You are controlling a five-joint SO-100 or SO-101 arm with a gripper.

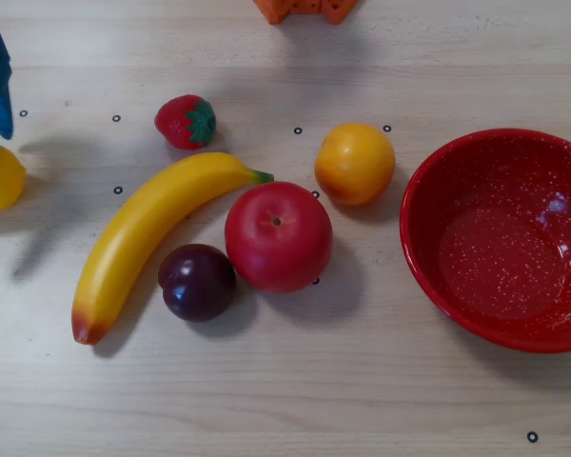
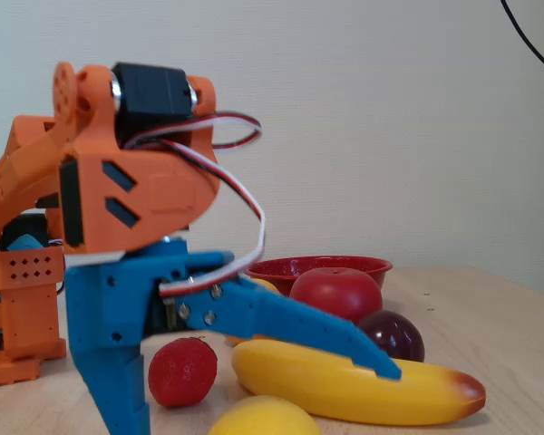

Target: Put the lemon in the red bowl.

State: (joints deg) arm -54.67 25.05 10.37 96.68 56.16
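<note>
The red bowl (image 1: 502, 238) sits at 3 o'clock in the overhead view, empty. The gripper (image 2: 254, 399) shows best in the fixed view: its blue jaws stand wide apart, holding nothing, over the lemon (image 2: 265, 419). In the overhead view the lemon (image 1: 0, 177) lies at 9 o'clock on the table (image 1: 285, 400), well apart from the bowl. To grasp well, I think the jaws should come down on both sides of the lemon's short width and close gently. Only the fixed view shows the jaw opening; both views show the banana (image 1: 143, 238), apple (image 1: 278, 236) and plum (image 1: 198, 282) lying between lemon and bowl.
</note>
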